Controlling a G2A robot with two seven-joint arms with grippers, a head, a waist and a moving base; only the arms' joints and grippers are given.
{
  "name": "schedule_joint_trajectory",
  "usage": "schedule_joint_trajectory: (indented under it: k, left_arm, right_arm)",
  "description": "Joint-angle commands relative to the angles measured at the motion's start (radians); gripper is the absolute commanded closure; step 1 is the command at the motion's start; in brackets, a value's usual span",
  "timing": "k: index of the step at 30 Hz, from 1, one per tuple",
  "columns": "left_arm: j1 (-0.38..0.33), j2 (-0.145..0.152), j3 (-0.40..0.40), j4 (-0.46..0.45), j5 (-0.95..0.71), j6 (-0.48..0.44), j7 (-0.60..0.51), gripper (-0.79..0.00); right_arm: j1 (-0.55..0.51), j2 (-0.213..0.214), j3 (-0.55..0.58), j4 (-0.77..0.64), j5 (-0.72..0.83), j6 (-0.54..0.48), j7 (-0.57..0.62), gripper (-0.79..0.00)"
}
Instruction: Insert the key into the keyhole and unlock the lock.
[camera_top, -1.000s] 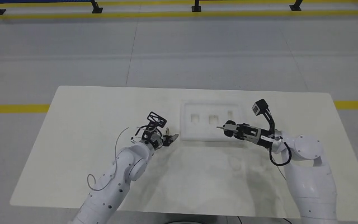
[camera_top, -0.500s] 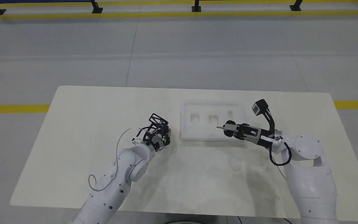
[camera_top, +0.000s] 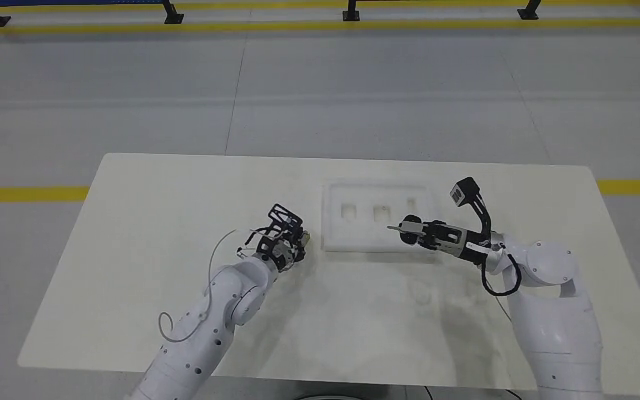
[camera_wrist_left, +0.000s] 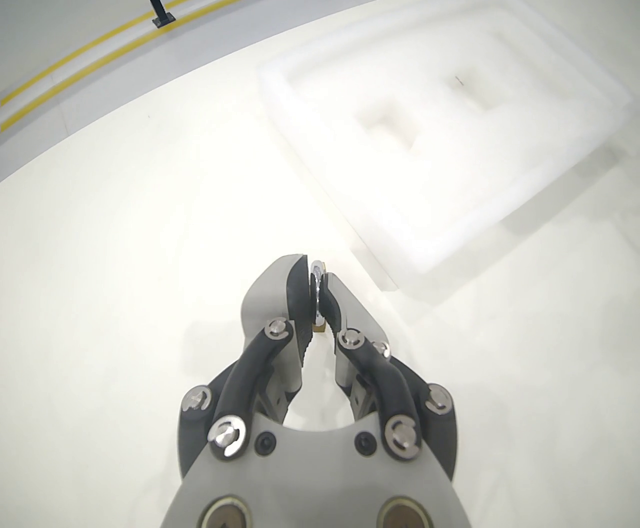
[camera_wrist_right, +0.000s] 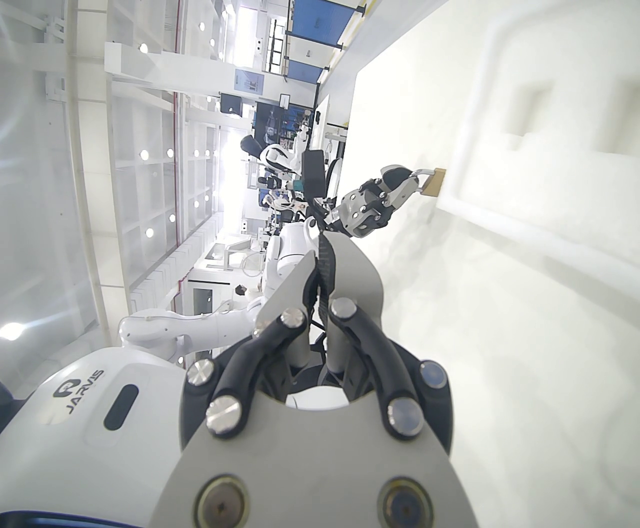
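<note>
Left tool (camera_wrist_left: 319, 282) clamped on the silver shackle of a small brass padlock (camera_wrist_right: 434, 182), held just beside a corner of a white foam tray with rectangular recesses (camera_top: 335, 238), right tool (camera_top: 407, 229) closed on a thin silver key (camera_top: 393, 228) over the tray's robot-side edge, white surface (camera_top: 150, 250) beneath

Floor (camera_top: 300, 90): pale grey, smooth, crossed by yellow lines (camera_top: 40, 193), with black stand feet (camera_top: 351, 14) along its far edge. Desk (camera_top: 150, 230): white top, rounded corners. Hall beyond, seen in the right wrist view: white beamed ceiling, round lamps (camera_wrist_right: 145, 48) lit, blue panels (camera_wrist_right: 320, 20) farther off.
</note>
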Motion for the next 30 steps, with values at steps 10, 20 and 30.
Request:
schedule_joint_trajectory:
  k: [10, 20, 30]
  left_arm:
    - [-0.013, -0.003, 0.013, 0.009, 0.015, -0.005, 0.002, -0.062]
    - [-0.034, -0.008, 0.029, 0.033, 0.028, -0.013, 0.0, -0.083]
    - [-0.031, -0.008, 0.026, 0.041, 0.031, -0.022, 0.003, 0.0]
  right_arm:
    - [0.0, 0.0, 0.0, 0.0, 0.0, 0.0, 0.0, 0.0]
    - [0.0, 0.0, 0.0, 0.0, 0.0, 0.0, 0.0, 0.0]
    - [0.0, 0.0, 0.0, 0.0, 0.0, 0.0, 0.0, 0.0]
